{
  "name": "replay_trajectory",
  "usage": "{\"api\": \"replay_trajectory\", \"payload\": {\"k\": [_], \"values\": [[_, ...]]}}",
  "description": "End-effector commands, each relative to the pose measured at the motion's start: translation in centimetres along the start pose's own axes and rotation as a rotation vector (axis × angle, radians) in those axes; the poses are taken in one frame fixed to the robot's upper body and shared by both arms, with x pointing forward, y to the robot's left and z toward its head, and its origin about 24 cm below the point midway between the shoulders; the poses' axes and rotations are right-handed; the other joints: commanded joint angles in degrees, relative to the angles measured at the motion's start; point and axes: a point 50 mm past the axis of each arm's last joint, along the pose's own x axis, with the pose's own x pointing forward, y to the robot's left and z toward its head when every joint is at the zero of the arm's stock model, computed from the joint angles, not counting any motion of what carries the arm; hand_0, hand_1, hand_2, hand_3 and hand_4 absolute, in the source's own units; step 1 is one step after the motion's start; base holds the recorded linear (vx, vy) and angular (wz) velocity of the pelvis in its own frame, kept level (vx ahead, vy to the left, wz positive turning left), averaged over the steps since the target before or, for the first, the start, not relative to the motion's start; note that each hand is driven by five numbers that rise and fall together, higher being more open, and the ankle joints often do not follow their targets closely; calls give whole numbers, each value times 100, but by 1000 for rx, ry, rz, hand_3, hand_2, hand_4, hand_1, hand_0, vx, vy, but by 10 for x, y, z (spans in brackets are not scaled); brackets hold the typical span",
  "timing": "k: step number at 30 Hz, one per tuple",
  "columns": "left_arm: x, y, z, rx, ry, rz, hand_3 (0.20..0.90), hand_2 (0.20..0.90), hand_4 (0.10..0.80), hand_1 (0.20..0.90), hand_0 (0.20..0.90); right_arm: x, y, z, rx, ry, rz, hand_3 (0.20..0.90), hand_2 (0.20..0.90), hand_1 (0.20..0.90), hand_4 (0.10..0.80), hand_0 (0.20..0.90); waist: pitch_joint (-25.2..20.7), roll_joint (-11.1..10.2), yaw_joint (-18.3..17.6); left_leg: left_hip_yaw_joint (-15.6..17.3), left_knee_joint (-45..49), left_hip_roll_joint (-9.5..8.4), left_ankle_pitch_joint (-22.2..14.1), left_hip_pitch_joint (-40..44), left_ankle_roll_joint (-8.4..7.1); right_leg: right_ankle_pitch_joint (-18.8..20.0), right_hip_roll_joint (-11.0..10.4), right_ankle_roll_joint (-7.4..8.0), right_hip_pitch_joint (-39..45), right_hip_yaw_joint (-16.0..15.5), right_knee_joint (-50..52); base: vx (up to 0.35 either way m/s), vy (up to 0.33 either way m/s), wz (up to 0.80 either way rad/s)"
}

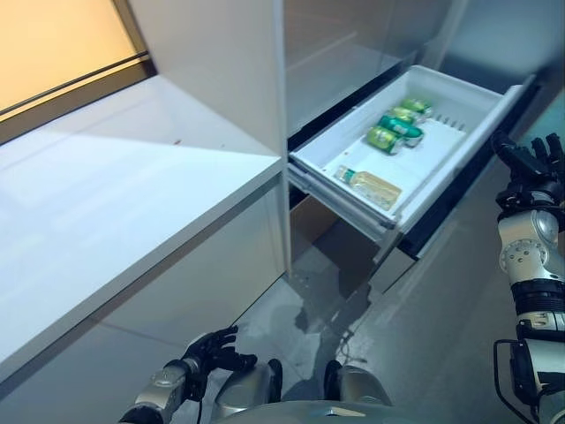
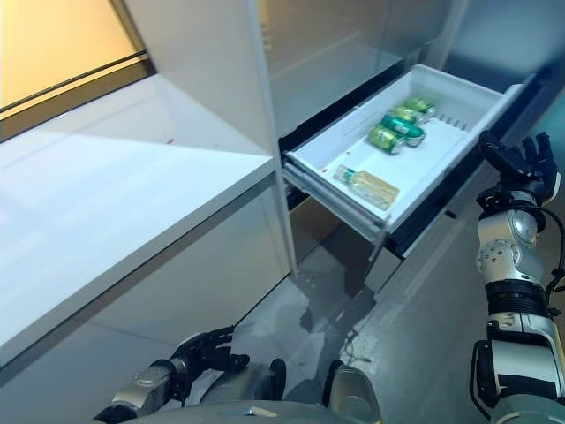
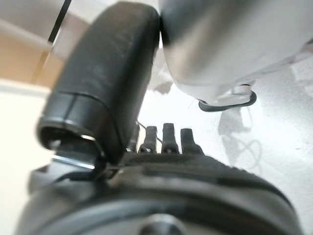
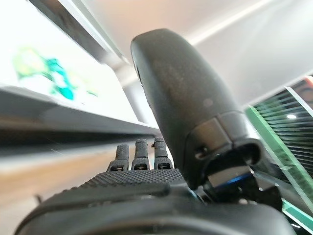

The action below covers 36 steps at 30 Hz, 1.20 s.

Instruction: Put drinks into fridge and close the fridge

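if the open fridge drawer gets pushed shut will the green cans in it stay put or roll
The green metal cans lie on their sides in the white plastic fridge drawer, so they will probably roll or slide when pushed. They sit close together, so may knock each other. The clear plastic bottle, also lying down, could shift too.

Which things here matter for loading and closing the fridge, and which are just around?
Job:
- fridge drawer, pulled open
- four green cans lying in it
- clear bottle lying in it
- right hand, open, beside the drawer's front
- left hand, low and empty

Around:
- white counter
- window
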Motion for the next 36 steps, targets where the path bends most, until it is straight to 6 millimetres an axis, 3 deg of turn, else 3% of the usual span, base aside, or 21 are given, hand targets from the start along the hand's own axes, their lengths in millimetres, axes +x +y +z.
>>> {"api": "replay_trajectory", "payload": {"k": [1, 12, 20, 26, 28, 29, 36], "values": [[-10, 12, -14, 4, 33, 67, 900, 900, 800, 900, 900, 11, 34, 56, 183, -186, 100, 900, 900, 900, 800, 900, -5, -113, 174, 7, 566, -210, -927, -197, 451, -775, -120, -352, 199, -295, 996, -31, 49, 27], [-13, 13, -23, -57, 22, 89, 900, 900, 800, 900, 900, 22, 27, 50, 262, -117, -4, 900, 900, 900, 800, 900, 310, 12, 427, -177, 816, -375, -865, -510, 437, -1027, -283, -466, -162, -381, 1688, 15, 55, 13], [-15, 8, -27, -90, -2, 73, 900, 900, 800, 900, 900, 22, 36, 42, 213, -80, 93, 900, 900, 900, 800, 900, 378, 52, 572, -334, 640, -415, -728, -473, 393, -1035, -328, -455, -131, -448, 1708, 57, 47, 4], [-16, 6, -32, -76, 7, 62, 900, 900, 800, 900, 900, 17, 61, 29, 187, -29, 251, 900, 900, 900, 800, 900, 398, 73, 719, -490, 311, -437, -528, -368, 333, -977, -370, -397, -21, -545, 1565, 82, 37, 11], [-16, 6, -33, -73, 11, 62, 900, 900, 800, 900, 900, 16, 69, 28, 178, -18, 287, 900, 900, 900, 800, 900, 374, 54, 765, -565, 245, -467, -612, -288, 310, -1074, -364, -341, 73, -507, 1513, 120, 32, 10], [-17, 6, -34, -73, 10, 63, 900, 900, 800, 900, 900, 15, 77, 27, 173, -11, 318, 900, 900, 900, 800, 900, 376, 86, 805, -581, 140, -463, -431, -310, 305, -925, -399, -355, 75, -607, 1418, 0, 70, 16], [-19, 11, -35, -66, 10, 70, 900, 900, 800, 900, 900, 10, 102, 19, 156, 31, 416, 900, 900, 900, 800, 900, 293, 104, 972, -816, -288, -505, -182, -177, 259, -748, -379, -243, 256, -709, 1005, 54, 34, 14]]}}
